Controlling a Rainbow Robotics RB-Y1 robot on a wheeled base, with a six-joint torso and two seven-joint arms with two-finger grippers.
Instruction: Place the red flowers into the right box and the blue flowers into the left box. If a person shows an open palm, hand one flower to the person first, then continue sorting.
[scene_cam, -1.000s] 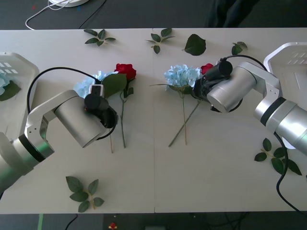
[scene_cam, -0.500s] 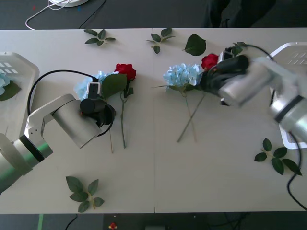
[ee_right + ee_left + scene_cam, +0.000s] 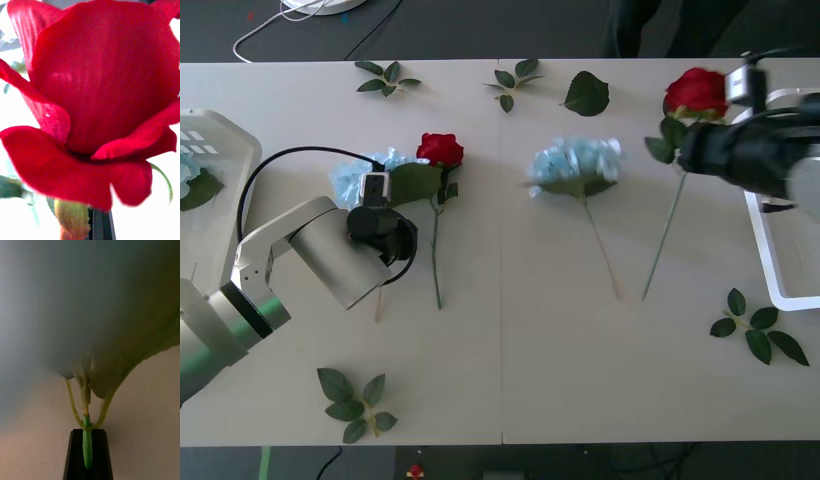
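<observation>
Red flower [image 3: 696, 92]: lifted off the desk [image 3: 510, 370], clamped in right gripper [image 3: 695, 150] just beside the right box [image 3: 770, 250]; stem hangs down.
Second red flower [image 3: 441, 149]: lying on desk.
Blue flower [image 3: 360, 175]: stem clamped in left gripper [image 3: 377, 200].
Other blue flower [image 3: 577, 162]: mid-desk, free.

The left claw [image 3: 87, 455] grips a green stem [image 3: 87, 442] under a broad leaf [image 3: 112, 333].
</observation>
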